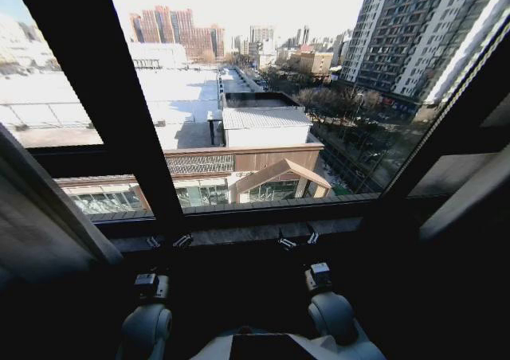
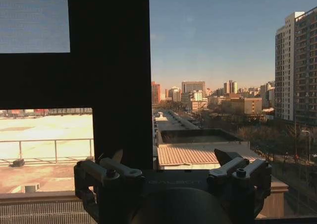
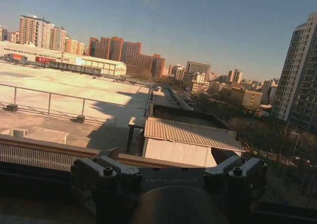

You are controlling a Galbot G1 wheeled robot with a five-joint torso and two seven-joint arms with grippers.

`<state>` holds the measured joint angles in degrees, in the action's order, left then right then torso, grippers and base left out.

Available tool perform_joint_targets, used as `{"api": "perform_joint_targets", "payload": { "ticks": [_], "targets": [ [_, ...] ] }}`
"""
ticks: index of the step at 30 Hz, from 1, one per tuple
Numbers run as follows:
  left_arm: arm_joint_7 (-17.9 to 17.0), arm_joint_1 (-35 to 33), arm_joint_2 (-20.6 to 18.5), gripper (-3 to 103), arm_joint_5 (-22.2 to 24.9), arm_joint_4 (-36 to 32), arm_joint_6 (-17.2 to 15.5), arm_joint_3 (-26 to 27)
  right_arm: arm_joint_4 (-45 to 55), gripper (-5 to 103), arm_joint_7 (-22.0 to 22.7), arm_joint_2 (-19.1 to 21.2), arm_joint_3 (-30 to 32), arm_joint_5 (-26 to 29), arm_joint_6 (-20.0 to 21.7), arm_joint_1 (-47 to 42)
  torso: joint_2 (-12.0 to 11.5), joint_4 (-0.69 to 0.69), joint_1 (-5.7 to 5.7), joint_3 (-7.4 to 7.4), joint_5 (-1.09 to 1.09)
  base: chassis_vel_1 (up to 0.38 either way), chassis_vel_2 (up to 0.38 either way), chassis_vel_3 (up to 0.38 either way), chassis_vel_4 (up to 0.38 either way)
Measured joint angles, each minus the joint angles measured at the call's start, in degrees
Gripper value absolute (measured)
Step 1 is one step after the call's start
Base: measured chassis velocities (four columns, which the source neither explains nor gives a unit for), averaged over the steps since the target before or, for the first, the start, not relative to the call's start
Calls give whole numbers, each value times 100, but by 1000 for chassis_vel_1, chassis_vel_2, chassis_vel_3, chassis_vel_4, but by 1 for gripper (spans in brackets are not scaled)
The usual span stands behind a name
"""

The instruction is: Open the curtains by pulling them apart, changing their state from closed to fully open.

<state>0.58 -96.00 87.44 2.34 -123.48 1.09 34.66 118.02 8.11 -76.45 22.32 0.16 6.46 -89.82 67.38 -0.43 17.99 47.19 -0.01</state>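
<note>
Gaping left claw (image 2: pixel 172 170), nothing held.

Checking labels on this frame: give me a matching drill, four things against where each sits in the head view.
1 left gripper
2 right gripper
3 curtains
4 window frame bar

a at both outer edges
b over the sill, right of centre
c slanting from top left down to the sill
d over the sill, left of centre

Pairs: 1-d, 2-b, 3-a, 4-c

The head camera looks forward and down at the near window, both wrist cameras face outward at 12 o'clock, sharing the grey-roofed building (image 1: pixel 265 118).
</note>
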Motion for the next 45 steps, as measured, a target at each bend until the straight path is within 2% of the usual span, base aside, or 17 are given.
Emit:
{"api": "perform_joint_targets", "payload": {
  "ticks": [8, 13, 19, 23, 28, 34, 38, 45],
  "targets": [
    [15, -386, 34, 100, -12, -351, 130, 175, -33, 100, -34, 120, 289, 409, 3, -91, 0, -2, 0, 0, 4, 346, 338, -341, -353],
    [12, -820, 21, 100, 50, -578, 497, 297, 40, 100, -83, 10, 285, 505, -21, 2, 0, 2, 0, 0, 0, 259, 261, -269, -275],
    [-4, -1097, -23, 100, 100, -560, 950, 288, 238, 100, -305, 20, 375, 491, -121, -40, 1, -1, 0, -1, -1, 93, 65, -64, -79],
    [-4, -1060, -2, 100, 101, -526, 939, 233, 304, 100, -330, 67, 533, 490, -140, 14, 0, -2, -1, 0, 7, -14, -7, 9, 17],
    [-7, -994, 25, 100, 29, -478, 906, 201, 375, 100, -324, 162, 677, 544, -169, 2, 0, 0, -1, 0, 4, -18, -42, 63, 34],
    [-18, -1066, 108, 100, -125, -611, 960, 161, 502, 100, -181, 250, 775, 550, -396, -115, 0, 0, 0, 0, 0, 0, 0, 0, 0],
    [-17, -1039, 157, 100, -215, -749, 923, 153, 558, 100, -216, 269, 771, 274, -397, -80, 1, -1, -1, 0, 4, 0, 0, 0, 0],
    [-19, -1148, 222, 100, -253, -937, 901, 159, 618, 100, -218, 220, 654, 139, -441, -105, 0, 0, -1, 0, 2, 0, 0, 0, 0]
  ]
}}
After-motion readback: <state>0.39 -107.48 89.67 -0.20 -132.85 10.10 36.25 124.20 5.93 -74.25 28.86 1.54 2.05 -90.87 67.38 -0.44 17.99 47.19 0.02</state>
